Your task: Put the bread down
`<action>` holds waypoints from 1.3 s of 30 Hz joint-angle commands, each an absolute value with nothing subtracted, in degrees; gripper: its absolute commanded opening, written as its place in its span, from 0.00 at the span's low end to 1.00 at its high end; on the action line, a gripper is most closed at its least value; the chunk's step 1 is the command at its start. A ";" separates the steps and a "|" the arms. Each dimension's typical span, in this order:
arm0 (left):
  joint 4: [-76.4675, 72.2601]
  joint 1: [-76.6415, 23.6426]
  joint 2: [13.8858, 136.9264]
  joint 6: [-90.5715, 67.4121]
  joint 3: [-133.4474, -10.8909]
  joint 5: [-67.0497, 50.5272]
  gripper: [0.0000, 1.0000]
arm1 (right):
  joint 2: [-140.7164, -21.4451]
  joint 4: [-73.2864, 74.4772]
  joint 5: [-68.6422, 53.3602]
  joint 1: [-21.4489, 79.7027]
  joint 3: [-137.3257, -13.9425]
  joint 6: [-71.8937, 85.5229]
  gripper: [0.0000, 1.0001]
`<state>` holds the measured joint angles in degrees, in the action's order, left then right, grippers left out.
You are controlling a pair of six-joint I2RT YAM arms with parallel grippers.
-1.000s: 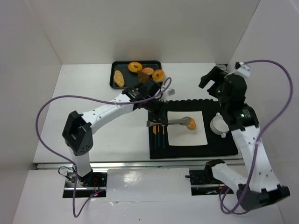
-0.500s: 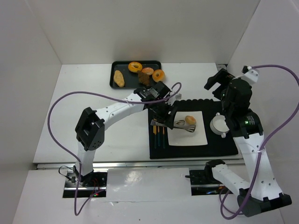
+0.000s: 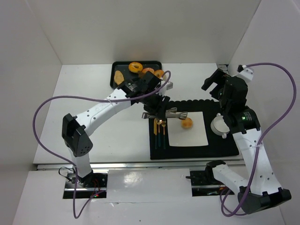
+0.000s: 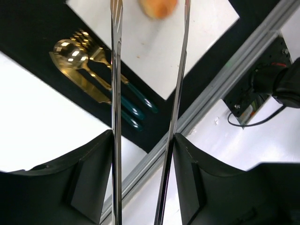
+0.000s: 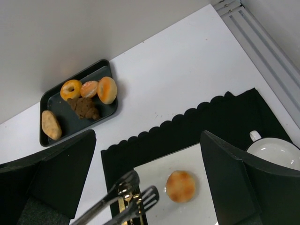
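The bread (image 3: pixel 187 123), a small round golden-brown bun, lies free on the white square plate (image 3: pixel 192 137). It also shows in the right wrist view (image 5: pixel 181 186) and at the top edge of the left wrist view (image 4: pixel 159 5). My left gripper (image 3: pixel 157 105) (image 4: pixel 143 136) is part open on the handles of metal tongs (image 3: pixel 174 114) (image 4: pixel 115 70). The tong tips stand open and empty close to the bread, not touching it. My right gripper (image 3: pixel 212 85) (image 5: pixel 147 136) is open and empty, raised above the far right of the mat.
The plate sits on a black scalloped placemat (image 3: pixel 225 145). Gold cutlery with teal handles (image 3: pixel 160 133) lies left of the plate. A white cup (image 3: pixel 219 125) stands right of the plate. A black tray (image 3: pixel 114 78) at the back holds orange doughnuts (image 5: pixel 71 89), a tan roll and a brown pastry.
The tongs held the bread over the plate a second ago. Now they have opened and drawn back to the left, and the bread lies on the plate. The right arm shifted slightly.
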<state>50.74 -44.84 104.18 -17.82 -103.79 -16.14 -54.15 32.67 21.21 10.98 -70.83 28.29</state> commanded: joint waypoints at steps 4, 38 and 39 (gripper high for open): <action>50.74 -42.11 100.28 -17.14 -106.35 -12.30 0.63 | -54.58 30.67 20.74 10.99 -70.66 28.21 0.99; 13.97 -35.07 118.59 -19.43 -125.01 -2.45 1.00 | -65.46 37.96 16.71 10.46 -66.45 31.73 0.99; 14.76 -35.07 116.30 -18.81 -120.28 -3.07 1.00 | -66.70 38.58 16.70 10.46 -65.75 32.69 0.99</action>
